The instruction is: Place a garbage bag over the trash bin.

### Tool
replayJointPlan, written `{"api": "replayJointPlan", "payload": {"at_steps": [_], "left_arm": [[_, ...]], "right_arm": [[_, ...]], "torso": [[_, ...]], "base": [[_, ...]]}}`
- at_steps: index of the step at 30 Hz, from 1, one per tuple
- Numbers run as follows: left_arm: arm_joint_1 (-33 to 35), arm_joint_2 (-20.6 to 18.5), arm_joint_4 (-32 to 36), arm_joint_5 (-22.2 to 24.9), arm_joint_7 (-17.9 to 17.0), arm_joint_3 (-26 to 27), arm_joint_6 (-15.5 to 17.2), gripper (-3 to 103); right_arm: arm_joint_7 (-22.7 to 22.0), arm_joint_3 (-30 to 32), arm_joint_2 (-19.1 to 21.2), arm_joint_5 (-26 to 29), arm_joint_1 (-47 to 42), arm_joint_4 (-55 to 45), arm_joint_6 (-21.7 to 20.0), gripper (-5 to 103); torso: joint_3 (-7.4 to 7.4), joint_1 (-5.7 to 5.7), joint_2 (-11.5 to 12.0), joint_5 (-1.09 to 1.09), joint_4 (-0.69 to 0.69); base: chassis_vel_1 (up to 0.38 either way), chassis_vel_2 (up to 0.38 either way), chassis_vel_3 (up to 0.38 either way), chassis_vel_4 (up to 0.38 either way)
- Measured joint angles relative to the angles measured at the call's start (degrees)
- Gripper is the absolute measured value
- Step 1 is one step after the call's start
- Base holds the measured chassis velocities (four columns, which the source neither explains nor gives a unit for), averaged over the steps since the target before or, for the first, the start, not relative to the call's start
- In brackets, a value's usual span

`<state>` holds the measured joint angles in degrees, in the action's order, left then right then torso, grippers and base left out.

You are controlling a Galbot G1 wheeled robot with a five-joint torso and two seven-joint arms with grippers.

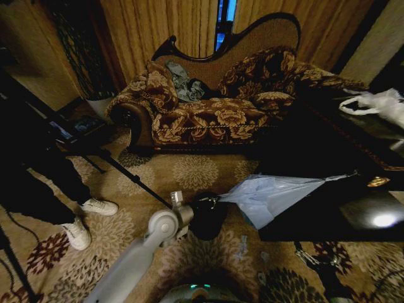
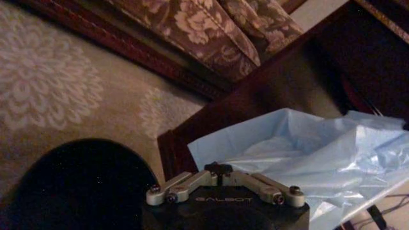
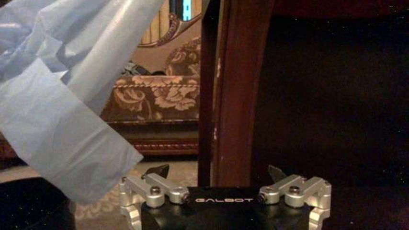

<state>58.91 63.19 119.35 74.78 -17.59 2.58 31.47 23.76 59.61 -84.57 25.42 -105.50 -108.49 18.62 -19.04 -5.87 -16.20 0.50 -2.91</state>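
Observation:
The pale blue garbage bag (image 1: 271, 194) stretches from the black low table's edge down to my left gripper (image 1: 214, 201). That gripper is shut on the bag's near corner, right above the small black trash bin (image 1: 207, 218) on the carpet. In the left wrist view the left gripper (image 2: 219, 168) has its fingers folded together against the wrinkled garbage bag (image 2: 307, 158), with the trash bin (image 2: 83, 184) dark and round beside it. My right gripper (image 3: 216, 171) stands open, facing a wooden table leg, and the garbage bag (image 3: 57, 115) hangs to one side. The right gripper (image 1: 307, 255) sits low in front of the table.
The black low table (image 1: 353, 208) fills the right, with a white plastic bag (image 1: 379, 104) on its far end. A floral sofa (image 1: 214, 107) stands behind. A person's white shoes (image 1: 88, 218) and tripod legs (image 1: 126, 173) are on the carpet at left.

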Motion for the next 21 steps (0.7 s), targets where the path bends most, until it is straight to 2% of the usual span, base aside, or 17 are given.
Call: {"api": "replayJointPlan", "payload": {"at_steps": [8, 13, 18, 21], "left_arm": [[2.2, -0.1, 0.9, -2.6, 0.7, 2.5, -0.6, 0], [4.2, 0.1, 1.4, -6.5, 1.4, 3.2, -1.7, 0], [5.0, 0.6, 2.3, -7.7, 1.4, 3.4, -2.1, 0], [4.8, 0.9, 2.4, -10.2, 1.6, 3.4, -3.3, 0]], "right_arm": [[0.1, 0.0, 0.0, 0.0, -0.3, -0.2, 0.3, 100], [0.2, 0.0, 0.2, 0.3, -0.5, -0.4, 0.7, 100], [0.2, 0.1, 0.2, 0.7, -0.8, -0.6, 1.1, 100], [0.1, 0.1, 0.0, 1.2, -1.2, -1.9, 1.2, 100]], "torso": [[0.00, 0.00, 0.0, 0.00, 0.00], [0.00, 0.00, 0.0, 0.00, 0.00], [0.00, 0.00, 0.0, 0.00, 0.00], [0.00, 0.00, 0.0, -0.01, 0.00]], "base": [[0.000, 0.000, 0.000, 0.000], [0.000, 0.000, 0.000, 0.000], [0.000, 0.000, 0.000, 0.000], [0.000, 0.000, 0.000, 0.000]]}}
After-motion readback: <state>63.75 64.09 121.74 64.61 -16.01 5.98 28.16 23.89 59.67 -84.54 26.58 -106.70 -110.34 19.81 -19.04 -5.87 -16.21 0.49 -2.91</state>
